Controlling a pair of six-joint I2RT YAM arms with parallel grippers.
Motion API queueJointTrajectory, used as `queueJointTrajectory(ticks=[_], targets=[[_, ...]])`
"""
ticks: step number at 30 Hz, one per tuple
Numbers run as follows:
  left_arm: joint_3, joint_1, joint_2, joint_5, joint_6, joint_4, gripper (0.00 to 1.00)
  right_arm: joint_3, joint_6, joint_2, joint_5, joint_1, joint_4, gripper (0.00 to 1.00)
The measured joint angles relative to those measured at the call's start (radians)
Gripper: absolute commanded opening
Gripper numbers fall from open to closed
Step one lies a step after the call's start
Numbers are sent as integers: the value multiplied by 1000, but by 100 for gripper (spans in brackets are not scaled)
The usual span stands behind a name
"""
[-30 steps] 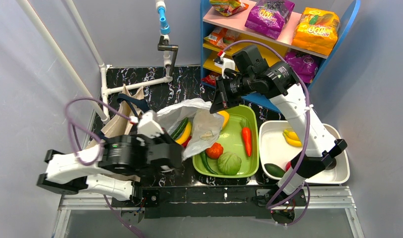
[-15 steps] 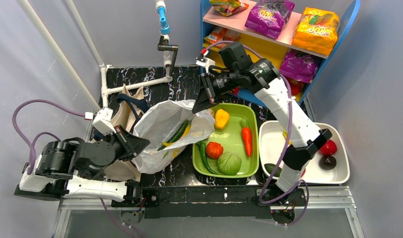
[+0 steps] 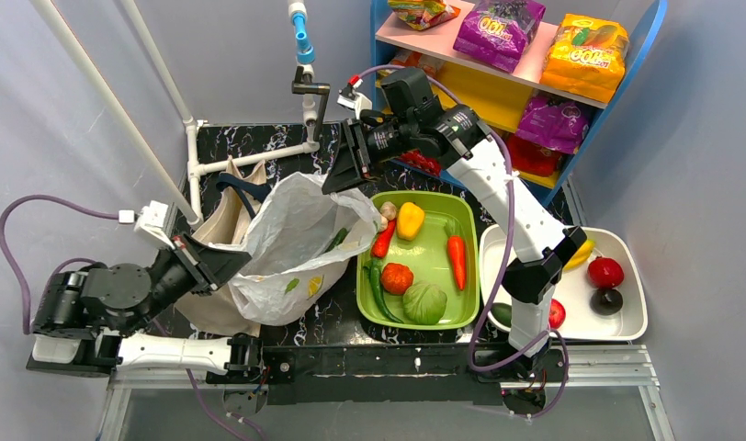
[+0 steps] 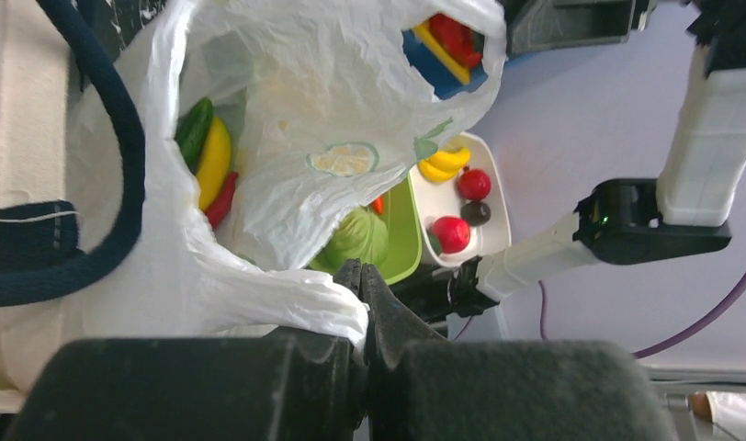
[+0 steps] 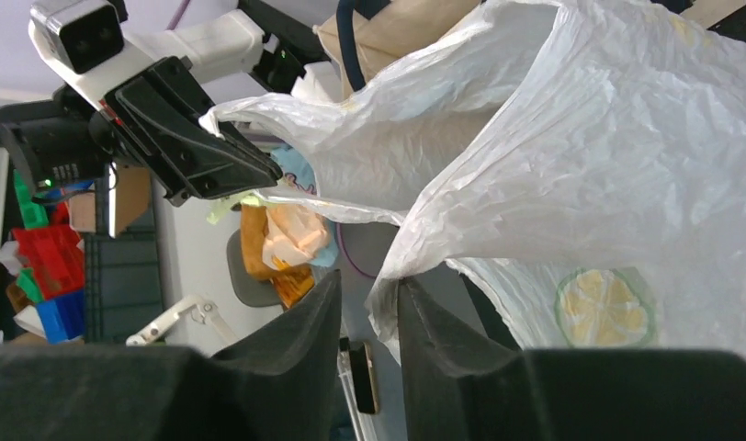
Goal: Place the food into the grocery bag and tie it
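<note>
The white grocery bag (image 3: 296, 234) stands stretched between both arms at centre left. My left gripper (image 3: 243, 263) is shut on its near-left handle, and the plastic is pinched between the jaws (image 4: 363, 268). My right gripper (image 3: 337, 180) is at the bag's far-right top, with its jaws apart (image 5: 369, 280). The bag's edge (image 5: 581, 165) only drapes against one finger. Inside the bag lie a banana (image 4: 213, 161), a cucumber (image 4: 193, 131) and a red chili (image 4: 220, 197). Another banana (image 3: 581, 250) lies in the white tray. Purple (image 3: 498, 28) and orange-yellow (image 3: 585, 46) snack packets sit on the shelf.
A green tray (image 3: 470, 276) of vegetables sits right of the bag, with a white tray (image 3: 627, 322) of fruit beyond it. The blue shelf (image 3: 659, 28) stands at the back right. A beige tote (image 3: 224, 216) lies behind the bag, by a white pipe frame (image 3: 250, 158).
My left gripper has pulled back to the left with the handle and my right has moved left, stretching the bag. The right jaws, shut a moment ago, have parted.
</note>
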Motion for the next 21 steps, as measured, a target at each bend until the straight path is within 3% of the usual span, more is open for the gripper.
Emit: queueJointTrajectory(ticks=[2, 7, 18, 21], targets=[[2, 0, -28, -28, 11, 6, 0, -3, 8, -1, 6, -1, 17, 53], [30, 0, -47, -99, 34, 6, 0, -72, -26, -35, 11, -6, 28, 60], [43, 0, -89, -163, 49, 2, 0, -160, -148, -115, 54, -29, 15, 57], [54, 0, -90, -176, 56, 0, 0, -165, -165, -124, 76, -35, 14, 50]])
